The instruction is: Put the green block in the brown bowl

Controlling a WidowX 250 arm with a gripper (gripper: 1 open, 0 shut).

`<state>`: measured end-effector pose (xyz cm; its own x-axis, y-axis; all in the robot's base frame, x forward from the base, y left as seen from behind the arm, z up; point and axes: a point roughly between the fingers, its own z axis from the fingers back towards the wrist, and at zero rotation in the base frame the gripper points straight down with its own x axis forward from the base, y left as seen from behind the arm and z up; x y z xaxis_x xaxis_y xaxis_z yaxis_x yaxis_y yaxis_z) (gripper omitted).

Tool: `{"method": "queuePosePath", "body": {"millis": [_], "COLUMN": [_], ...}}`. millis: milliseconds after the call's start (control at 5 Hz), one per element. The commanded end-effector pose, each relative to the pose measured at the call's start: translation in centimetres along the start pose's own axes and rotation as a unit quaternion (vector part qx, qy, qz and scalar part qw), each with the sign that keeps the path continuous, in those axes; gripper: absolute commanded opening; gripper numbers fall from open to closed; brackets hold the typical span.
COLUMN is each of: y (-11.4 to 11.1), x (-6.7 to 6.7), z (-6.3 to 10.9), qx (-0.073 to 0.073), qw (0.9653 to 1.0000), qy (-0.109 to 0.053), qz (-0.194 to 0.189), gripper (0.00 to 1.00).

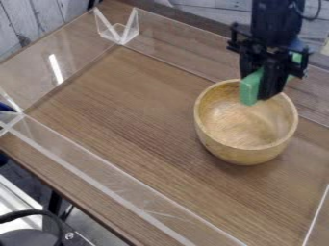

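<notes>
Camera view: my gripper (268,69) points downward over the far rim of the brown bowl (245,121), jaws clamped on the green block (252,87). I hold the block roughly level, its ends sticking out on both sides of the fingers, clear of the wood. Bowl sits upright on the wooden counter (115,115), inside a clear-walled enclosure (52,154).

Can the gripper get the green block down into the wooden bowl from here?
Probably yes: the gripper holds the green block roughly level over the wooden bowl, whose inside looks empty and unobstructed.
</notes>
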<state>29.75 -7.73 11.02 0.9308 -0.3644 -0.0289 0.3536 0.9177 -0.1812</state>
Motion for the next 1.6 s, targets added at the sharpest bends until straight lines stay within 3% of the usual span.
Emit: {"method": "queuePosePath", "body": {"millis": [0, 200, 600, 1000, 1400], "y": [0.1, 0.5, 0.0, 0.0, 0.2], "x": [0.1, 0.2, 0.5, 1.3, 1.0], "z": [-0.2, -1.4, -0.4, -0.8, -2.1], "qx": [0.014, 0.023, 0.027, 0.03, 0.001], "qw": [0.9997, 0.9994, 0.9995, 0.9994, 0.999], "qy": [-0.015, -0.014, -0.017, -0.017, -0.038], "qz": [-0.014, -0.021, 0.003, -0.004, 0.025], "gripper": [0.0, 0.0, 0.0, 0.0, 0.0]}}
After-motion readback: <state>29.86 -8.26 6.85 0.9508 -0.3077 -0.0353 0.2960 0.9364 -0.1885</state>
